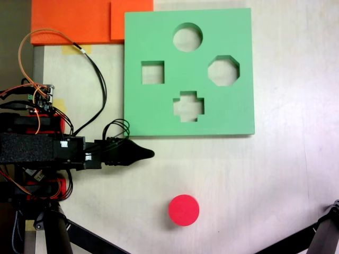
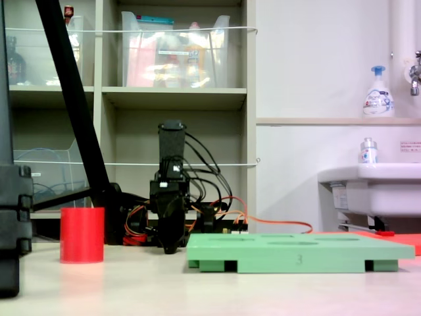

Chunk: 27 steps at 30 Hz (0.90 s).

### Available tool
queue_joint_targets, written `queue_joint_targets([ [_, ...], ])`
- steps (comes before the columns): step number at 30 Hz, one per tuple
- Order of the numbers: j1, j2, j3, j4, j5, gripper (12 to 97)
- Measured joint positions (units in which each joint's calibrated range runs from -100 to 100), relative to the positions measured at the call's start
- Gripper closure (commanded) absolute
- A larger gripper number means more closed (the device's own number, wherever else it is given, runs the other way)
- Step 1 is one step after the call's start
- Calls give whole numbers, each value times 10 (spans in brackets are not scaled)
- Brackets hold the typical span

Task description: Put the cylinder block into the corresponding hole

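Claw [image 1: 148, 154] partly open, arm stretched low beside green board [image 1: 159, 106].

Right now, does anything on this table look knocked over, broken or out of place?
Nothing stands out. The short red foam cylinder stands upright on the table, apart from the square green foam board, which lies flat with its round cut-out unfilled. The black gripper rests between them, touching neither.
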<state>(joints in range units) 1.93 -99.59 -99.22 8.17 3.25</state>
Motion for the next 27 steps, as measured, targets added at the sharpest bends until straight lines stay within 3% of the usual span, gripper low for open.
queue_joint_targets([
  [24, 0, 0, 0, 0, 0, 595],
  [27, 0, 0, 0, 0, 0, 566],
])
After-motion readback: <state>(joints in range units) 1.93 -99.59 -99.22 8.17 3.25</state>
